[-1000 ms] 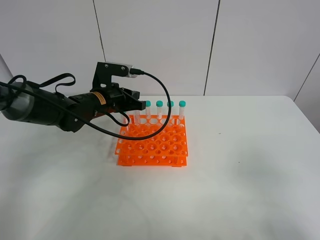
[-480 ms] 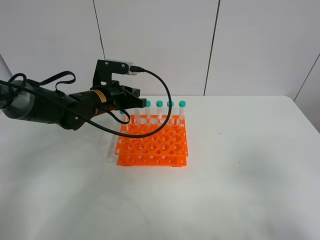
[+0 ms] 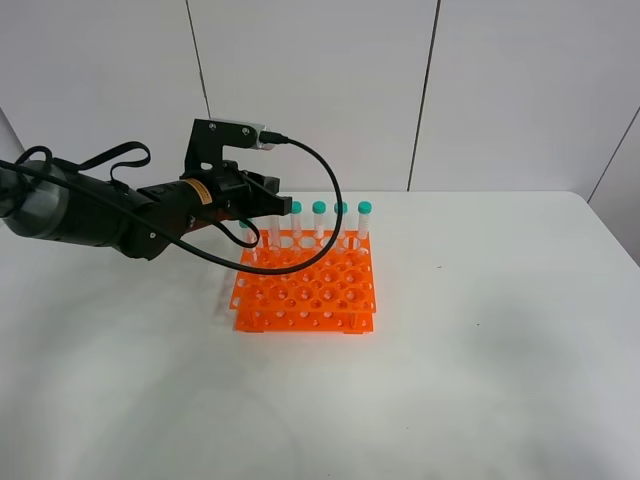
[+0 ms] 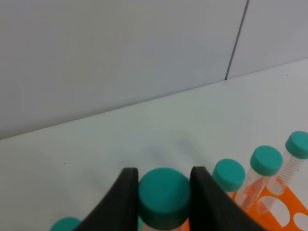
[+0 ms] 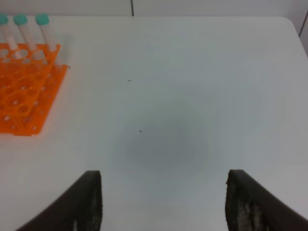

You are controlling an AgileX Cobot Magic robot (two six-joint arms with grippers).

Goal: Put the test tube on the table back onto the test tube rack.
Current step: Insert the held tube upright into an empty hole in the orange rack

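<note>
The white surface [image 3: 480,350] takes up most of the overhead view, with a pale panelled wall behind it. The next biggest thing is the left arm [image 3: 90,215]. It comes in low from the left edge and lies nearly horizontal, with its wrist pointing toward the far-left corner of the rack. Its camera bracket sticks up on top, and a black cable [image 3: 320,250] loops off it, down across the front of the rack.

The orange test tube rack [image 3: 310,290] sits around the middle of the surface, a bit left of centre. Most of its holes are open.

The left pincer [image 3: 272,205] hangs over that far-left corner. In the left wrist view both fingers [image 4: 126,202] are squeezed onto the teal cap of the test tube [image 4: 164,198], one on each side. The tube stands upright, in line with the rack's back row. I can't tell whether its tip is down in a hole, because the arm and cable cover that part.

The right pincer [image 5: 163,175] only shows in its own wrist camera. Its jaws are spread wide over bare surface with nothing between them, well off to the side of the rack.

The other tubes [image 3: 341,215] stand upright along the back row, on both sides of the held one, all with teal caps.
</note>
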